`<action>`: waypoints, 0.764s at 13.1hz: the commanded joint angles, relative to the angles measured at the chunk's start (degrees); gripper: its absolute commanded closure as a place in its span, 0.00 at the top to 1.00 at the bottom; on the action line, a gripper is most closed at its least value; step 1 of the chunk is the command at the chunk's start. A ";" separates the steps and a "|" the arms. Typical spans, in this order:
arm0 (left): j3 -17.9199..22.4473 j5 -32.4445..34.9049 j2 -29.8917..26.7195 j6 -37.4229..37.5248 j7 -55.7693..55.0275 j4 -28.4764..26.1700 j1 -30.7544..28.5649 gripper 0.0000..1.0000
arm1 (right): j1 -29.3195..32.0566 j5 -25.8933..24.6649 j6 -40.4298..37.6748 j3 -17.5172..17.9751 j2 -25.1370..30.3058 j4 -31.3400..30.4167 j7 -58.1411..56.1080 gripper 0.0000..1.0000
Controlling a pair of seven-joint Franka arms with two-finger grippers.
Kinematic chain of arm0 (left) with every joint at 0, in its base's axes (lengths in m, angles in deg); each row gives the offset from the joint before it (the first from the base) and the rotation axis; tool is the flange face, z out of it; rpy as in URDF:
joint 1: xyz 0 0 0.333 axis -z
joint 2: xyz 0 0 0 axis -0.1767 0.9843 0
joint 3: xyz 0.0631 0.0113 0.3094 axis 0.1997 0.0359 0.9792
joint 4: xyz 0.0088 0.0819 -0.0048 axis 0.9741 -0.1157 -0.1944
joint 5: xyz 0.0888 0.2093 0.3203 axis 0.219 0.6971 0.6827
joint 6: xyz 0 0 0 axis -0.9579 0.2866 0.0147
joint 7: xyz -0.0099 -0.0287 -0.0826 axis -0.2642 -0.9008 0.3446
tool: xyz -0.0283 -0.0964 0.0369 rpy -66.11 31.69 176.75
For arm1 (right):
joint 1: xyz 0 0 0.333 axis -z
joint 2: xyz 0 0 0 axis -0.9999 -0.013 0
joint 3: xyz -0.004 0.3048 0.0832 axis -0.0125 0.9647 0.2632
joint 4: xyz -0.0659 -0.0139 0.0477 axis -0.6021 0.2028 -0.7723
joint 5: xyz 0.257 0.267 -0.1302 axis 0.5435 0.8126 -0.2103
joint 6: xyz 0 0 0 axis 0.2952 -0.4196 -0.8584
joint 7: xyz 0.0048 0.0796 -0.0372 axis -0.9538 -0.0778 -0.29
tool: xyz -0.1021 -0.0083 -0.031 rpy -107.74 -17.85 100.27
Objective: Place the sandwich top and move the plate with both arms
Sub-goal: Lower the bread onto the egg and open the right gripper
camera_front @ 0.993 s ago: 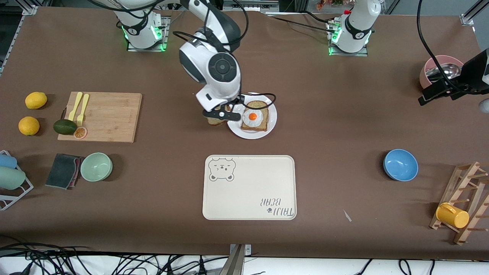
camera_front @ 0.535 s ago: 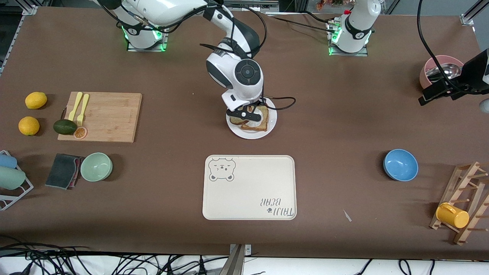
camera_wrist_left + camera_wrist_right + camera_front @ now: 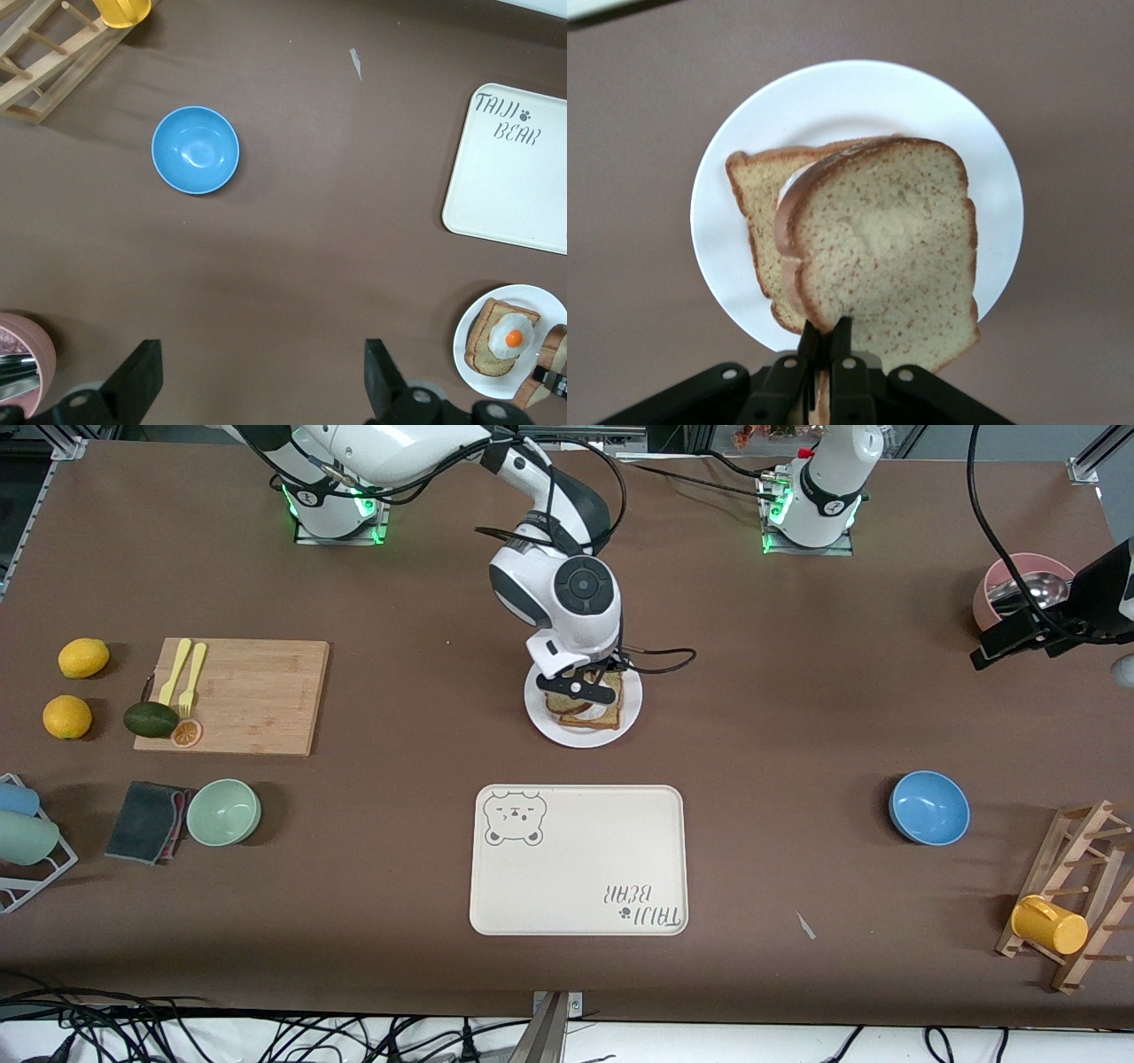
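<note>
At the middle of the table (image 3: pixel 797 691), just toward the bases from the cream tray (image 3: pixel 578 859), the step in hand is lowering the sandwich top (image 3: pixel 881 252) onto the egg slice (image 3: pixel 592 717) on the plate (image 3: pixel 542 722). To do it well, I judge the held slice should be squared up over the lower one first: in the right wrist view it sits skewed, shifted toward three o'clock of the slice under it, whose crust shows at nine o'clock. Then it should come down flat and be let go only once it rests, so it does not slide off the egg.

Going by size, the right arm (image 3: pixel 399 447) reaches from its base at eleven o'clock of the plate, and the left arm (image 3: pixel 833 478) waits, its wrist high over the table near the pink bowl (image 3: pixel 1019 584).

The right gripper (image 3: pixel 827 341) hangs over the plate with its fingers pinched tight on the crust edge of the sandwich top. The left gripper (image 3: pixel 261 381) holds nothing, its fingers spread wide over bare table at six o'clock of the blue bowl (image 3: pixel 195 150) in its own view
</note>
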 commanded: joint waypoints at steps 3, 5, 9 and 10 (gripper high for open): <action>-0.18 0.83 0.28 0.92 -0.02 0.99 -0.07 1.00 | -1.62 -4.33 -0.43 -0.16 -1.99 1.62 1.12 0.00; -0.18 0.83 0.28 0.92 -0.02 1.08 -0.07 1.00 | -1.88 -4.50 0.01 -0.16 -2.43 1.70 0.25 0.00; -0.54 0.92 0.28 0.92 0.07 1.43 0.28 1.00 | -1.97 -5.74 1.24 -0.16 -3.84 1.97 0.15 0.00; -0.54 0.92 0.28 0.92 0.07 1.43 0.19 1.00 | -1.97 -5.74 1.24 -0.16 -3.84 1.97 0.15 0.00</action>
